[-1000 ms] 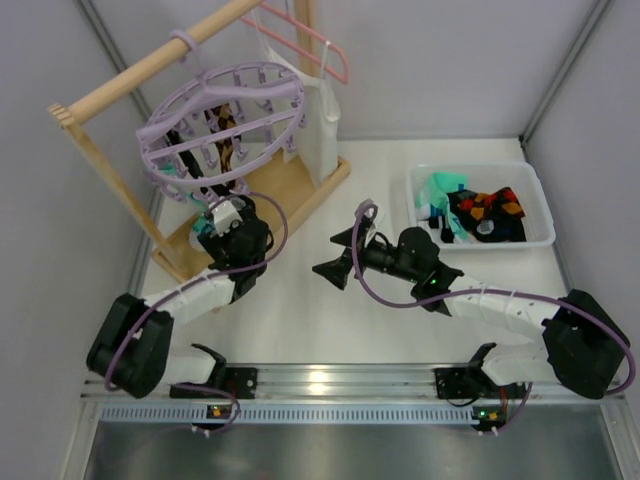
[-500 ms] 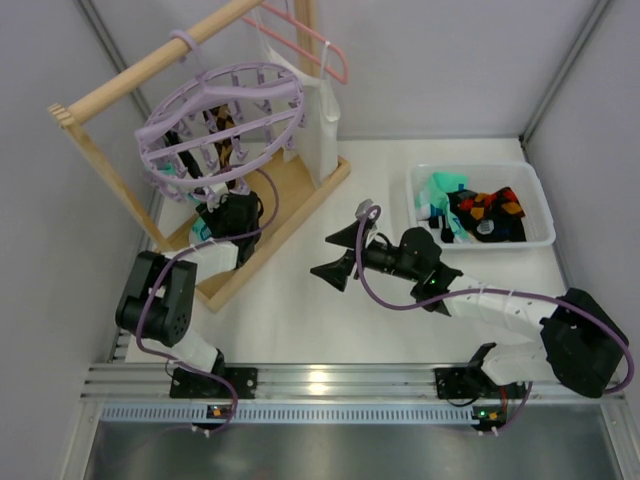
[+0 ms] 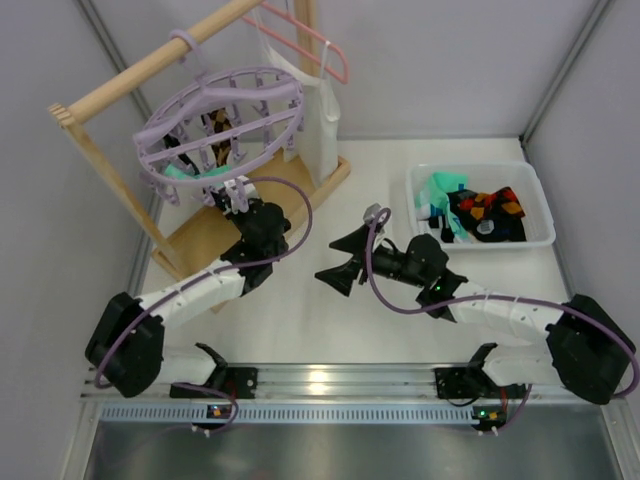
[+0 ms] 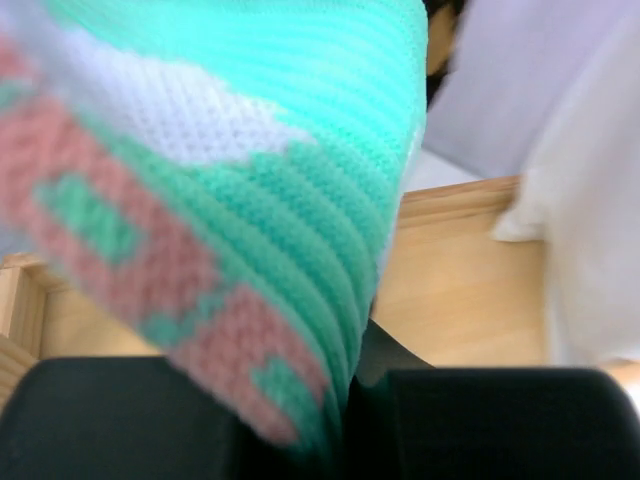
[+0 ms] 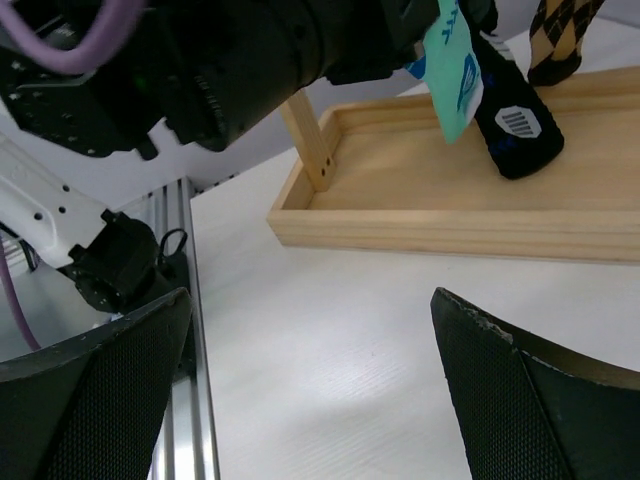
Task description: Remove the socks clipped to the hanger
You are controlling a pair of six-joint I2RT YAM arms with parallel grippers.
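Observation:
The lavender hanger [image 3: 222, 118] hangs from the wooden rail, with socks clipped under its ring. My left gripper [image 3: 228, 194] reaches up beneath the ring. In the left wrist view it is shut [image 4: 360, 395] on a mint-green sock [image 4: 250, 190] with white and pink marks, which fills most of that view. The same mint-green sock [image 3: 183, 173] shows below the ring's near edge, and a brown checked sock [image 3: 221, 140] hangs inside. My right gripper [image 3: 345, 258] hovers open over the table, nothing between its fingers [image 5: 315, 390]. Its view shows a mint sock [image 5: 452, 62], a black sock [image 5: 512, 118] and a checked sock [image 5: 560, 30] dangling.
A white bin [image 3: 420, 180] at the right holds several loose socks. A wooden rail frame [image 3: 150, 65] with a tray base [image 5: 450, 210] carries the hanger, a pink coat hanger [image 3: 310, 38] and a long white cloth [image 3: 322, 125]. Grey walls close in on both sides.
My left gripper went from open to shut on the mint-green sock, and its arm rose under the ring. The hanger tilted. The right gripper shifted slightly and stayed open.

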